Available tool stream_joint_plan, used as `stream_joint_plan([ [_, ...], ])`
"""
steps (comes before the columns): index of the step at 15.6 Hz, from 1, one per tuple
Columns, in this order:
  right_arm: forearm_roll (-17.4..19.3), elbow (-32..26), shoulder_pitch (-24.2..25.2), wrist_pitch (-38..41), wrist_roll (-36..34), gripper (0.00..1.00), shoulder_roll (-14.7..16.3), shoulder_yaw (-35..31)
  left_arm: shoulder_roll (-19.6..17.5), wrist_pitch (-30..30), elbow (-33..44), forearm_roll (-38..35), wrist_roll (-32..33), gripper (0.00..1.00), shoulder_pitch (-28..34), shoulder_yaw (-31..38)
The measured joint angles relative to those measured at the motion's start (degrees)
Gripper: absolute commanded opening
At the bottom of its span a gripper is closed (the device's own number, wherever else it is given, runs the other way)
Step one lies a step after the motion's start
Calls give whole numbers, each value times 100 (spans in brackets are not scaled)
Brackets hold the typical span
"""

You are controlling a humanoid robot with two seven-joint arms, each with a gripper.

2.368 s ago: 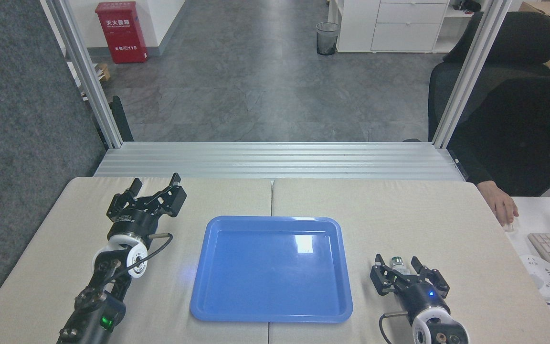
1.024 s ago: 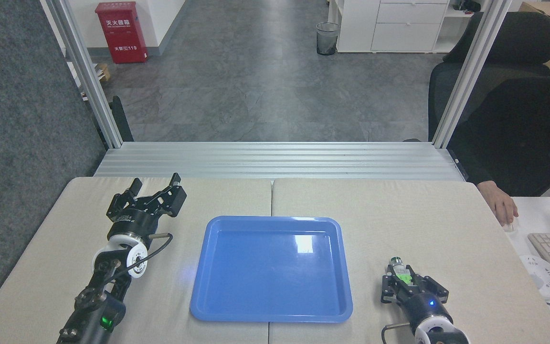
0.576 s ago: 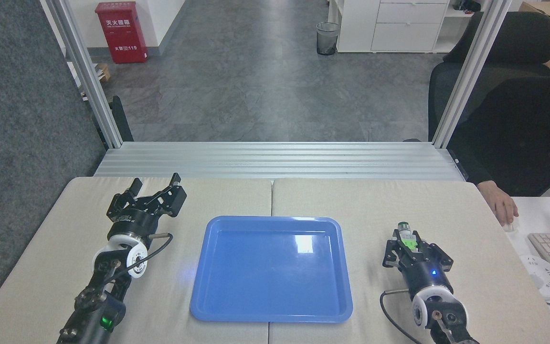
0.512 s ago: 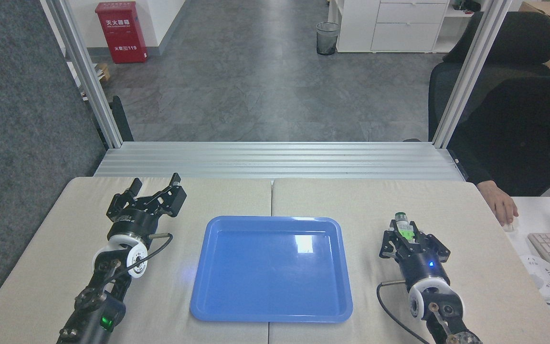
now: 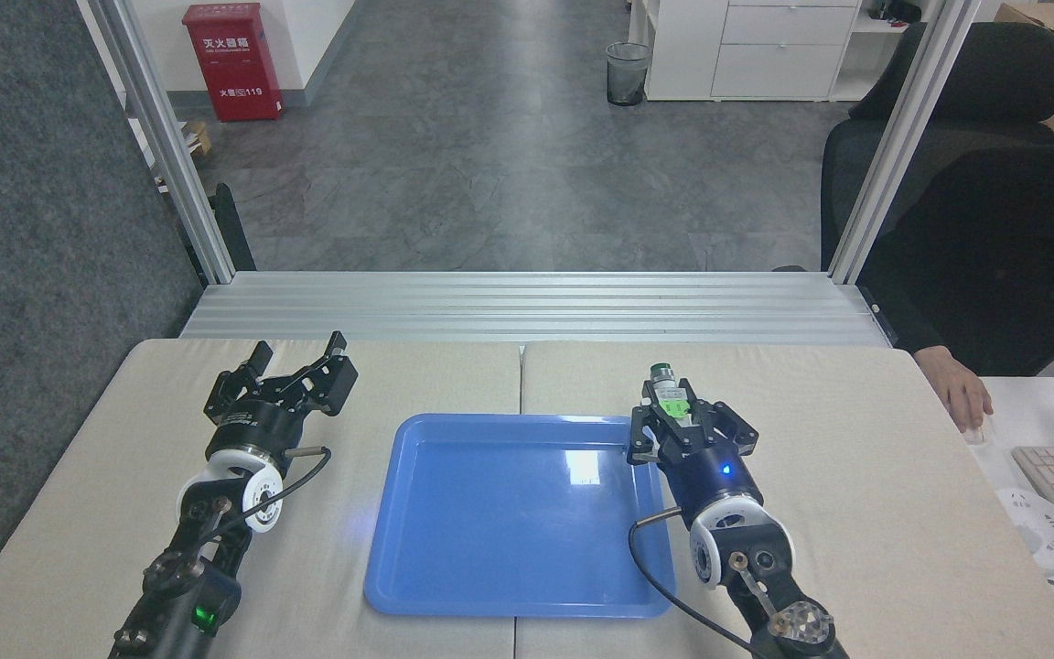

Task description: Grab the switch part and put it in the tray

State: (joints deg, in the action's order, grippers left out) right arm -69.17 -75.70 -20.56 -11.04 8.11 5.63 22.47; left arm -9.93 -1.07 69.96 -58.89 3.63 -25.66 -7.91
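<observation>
Switch part (image 5: pixel 669 395) is clamped in the right gripper (image 5: pixel 684 416), lifted off the table (image 5: pixel 856 476) and carried leftward since half a second ago, now over the tray's (image 5: pixel 509 549) far right corner. A move inward and a good way down seem left before release. The left gripper (image 5: pixel 294 366) is spread wide and idle, left of the tray. A person's hand (image 5: pixel 966 394) rests far right, well apart; nothing blocks the tray.

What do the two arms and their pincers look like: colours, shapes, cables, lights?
Both arms are black with a white ring at the wrist and a thin black cable looping beside it. Each ends in a black two-fingered pincer: left pincer, right pincer. The right wrist shows a small blue light; the left arm shows a green light lower down.
</observation>
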Motion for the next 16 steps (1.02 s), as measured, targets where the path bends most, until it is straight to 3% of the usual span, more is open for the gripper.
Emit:
stream_joint_plan([
  [6,-461,228,193,78,168,0,-193,842,0,0,0,0,0,100,0,0],
  [8,-615,374,265,89,190,24,-285,1019,0,0,0,0,0,100,0,0],
  [10,-706,506,313,89,195,99,-398,1146,0,0,0,0,0,100,0,0],
  [16,-770,682,37,66,60,99,-696,948,0,0,0,0,0,100,0,0],
])
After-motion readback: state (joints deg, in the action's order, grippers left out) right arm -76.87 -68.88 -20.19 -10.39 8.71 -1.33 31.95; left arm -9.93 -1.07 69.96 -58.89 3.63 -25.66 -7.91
